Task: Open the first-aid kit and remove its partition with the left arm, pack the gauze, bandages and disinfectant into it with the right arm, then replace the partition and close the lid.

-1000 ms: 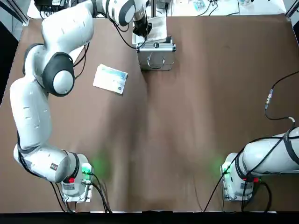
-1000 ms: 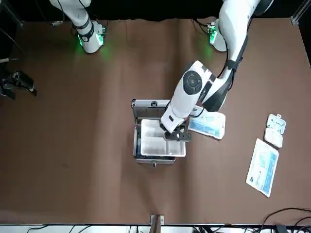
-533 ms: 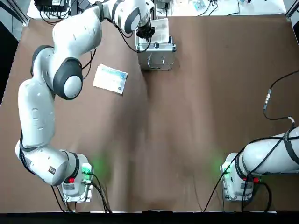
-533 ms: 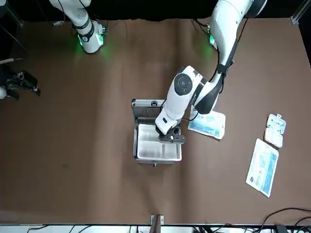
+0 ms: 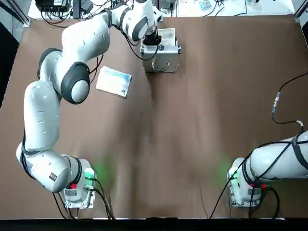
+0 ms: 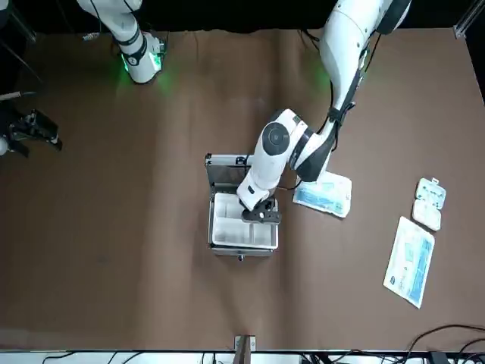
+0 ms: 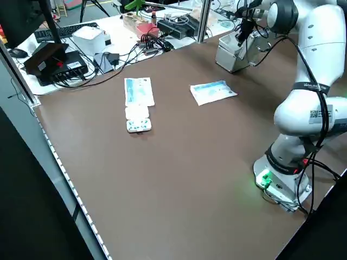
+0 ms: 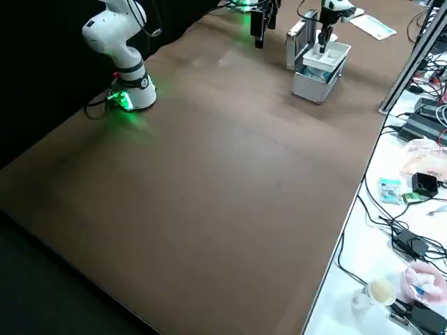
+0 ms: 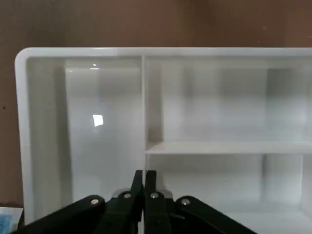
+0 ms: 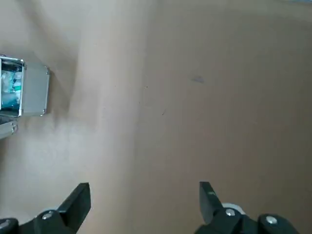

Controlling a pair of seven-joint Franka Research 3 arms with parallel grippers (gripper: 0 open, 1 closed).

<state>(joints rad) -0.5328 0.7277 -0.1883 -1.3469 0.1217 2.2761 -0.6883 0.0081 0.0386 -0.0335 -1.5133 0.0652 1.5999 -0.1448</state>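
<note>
The first-aid kit (image 6: pixel 241 250) stands open at the table's far middle, its silver lid (image 5: pixel 161 61) with the wire handle upright. My left gripper (image 6: pixel 258 214) is shut on one wall of the partition (image 6: pixel 227 227), a white tray with dividers, and holds it over the case's opening. In the left wrist view the fingers (image 9: pixel 138 187) are pinched on the partition (image 9: pixel 102 122). Something blue and white lies in the case (image 8: pixel 314 87) beneath it. I cannot single out the gauze, bandages or disinfectant. My right gripper (image 10: pixel 141 204) hangs open, well off to the robot's right.
A blue-printed flat packet (image 5: pixel 114 81) lies left of the case. Farther left lie a long pale packet (image 6: pixel 410 262) and a small white blister box (image 6: pixel 429 203). Cables and boxes crowd the bench (image 7: pixel 97 43) beyond the table's far edge.
My left gripper has carried the partition to the robot's right, from partly overhanging the case's left side to squarely over its opening. The right arm has barely moved.
</note>
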